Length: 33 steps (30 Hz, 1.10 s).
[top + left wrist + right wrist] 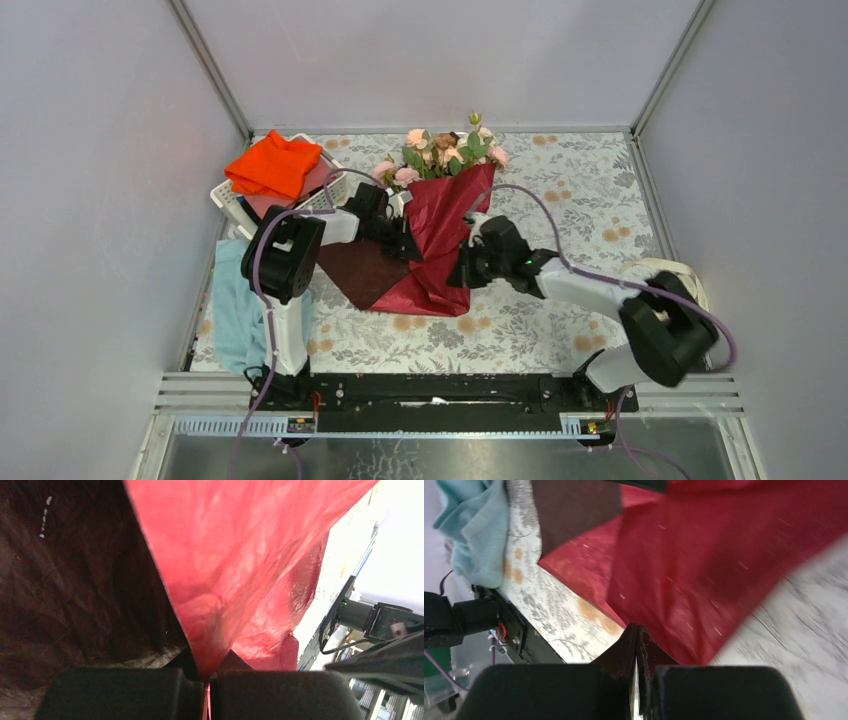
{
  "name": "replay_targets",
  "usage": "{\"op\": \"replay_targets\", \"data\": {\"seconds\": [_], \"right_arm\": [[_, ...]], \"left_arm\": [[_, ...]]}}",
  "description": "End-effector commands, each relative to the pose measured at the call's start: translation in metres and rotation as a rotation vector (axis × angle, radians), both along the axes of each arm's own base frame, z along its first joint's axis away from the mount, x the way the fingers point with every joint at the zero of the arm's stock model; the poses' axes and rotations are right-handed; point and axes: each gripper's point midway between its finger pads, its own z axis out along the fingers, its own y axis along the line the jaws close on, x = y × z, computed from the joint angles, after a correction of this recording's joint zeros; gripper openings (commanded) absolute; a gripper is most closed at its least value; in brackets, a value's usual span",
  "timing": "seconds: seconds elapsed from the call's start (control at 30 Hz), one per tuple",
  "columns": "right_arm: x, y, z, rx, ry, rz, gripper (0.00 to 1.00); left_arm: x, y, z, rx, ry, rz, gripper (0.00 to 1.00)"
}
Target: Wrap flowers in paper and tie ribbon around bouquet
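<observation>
We see the left jaws clenched on a fold of the paper [440,235], which is wrapped in a cone around the flowers [445,150] in the middle of the table [590,190]. The right jaws are closed at the paper's right edge, though they do not pinch it.

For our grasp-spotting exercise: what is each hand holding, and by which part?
The left hand pinches a fold of the paper on its left side. The right hand, shut, is empty, over the paper's right edge.
</observation>
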Motion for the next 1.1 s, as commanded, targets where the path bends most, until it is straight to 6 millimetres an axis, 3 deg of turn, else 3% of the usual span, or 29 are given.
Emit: {"op": "replay_targets", "data": {"seconds": [0.0, 0.13, 0.3, 0.37, 0.43, 0.6, 0.67, 0.77, 0.87, 0.97, 1.07], "right_arm": [[-0.001, 0.065, 0.007, 0.192, -0.023, 0.175, 0.04], [-0.029, 0.060, -0.035, 0.141, 0.089, 0.210, 0.02], [-0.074, 0.003, -0.085, -0.043, 0.211, 0.168, 0.01], [-0.082, -0.014, -0.086, -0.103, 0.216, 0.164, 0.01], [-0.077, -0.016, -0.069, -0.127, 0.184, 0.181, 0.02], [-0.034, 0.030, 0.016, -0.007, -0.014, 0.277, 0.03], [-0.012, 0.052, 0.034, 0.052, -0.068, 0.282, 0.03], [0.022, 0.073, 0.023, 0.014, -0.078, 0.258, 0.02], [0.058, 0.086, -0.001, 0.004, -0.092, 0.188, 0.00], [0.081, 0.081, -0.026, -0.061, -0.091, 0.125, 0.00], [0.084, 0.073, -0.053, -0.093, -0.067, 0.095, 0.00]], "left_arm": [[-0.012, 0.022, -0.031, 0.113, 0.064, 0.040, 0.00], [-0.011, 0.022, -0.031, 0.113, 0.064, 0.043, 0.00], [-0.007, 0.024, -0.031, 0.120, 0.058, 0.052, 0.00], [-0.006, 0.025, -0.032, 0.125, 0.058, 0.053, 0.00], [-0.006, 0.025, -0.033, 0.128, 0.060, 0.052, 0.00], [-0.007, 0.026, -0.033, 0.132, 0.060, 0.053, 0.00], [-0.006, 0.026, -0.032, 0.134, 0.057, 0.056, 0.00], [-0.005, 0.027, -0.029, 0.139, 0.048, 0.057, 0.00], [-0.003, 0.028, -0.026, 0.147, 0.036, 0.061, 0.00], [0.001, 0.031, -0.022, 0.157, 0.022, 0.069, 0.01], [0.004, 0.034, -0.016, 0.164, 0.010, 0.077, 0.05]]}}
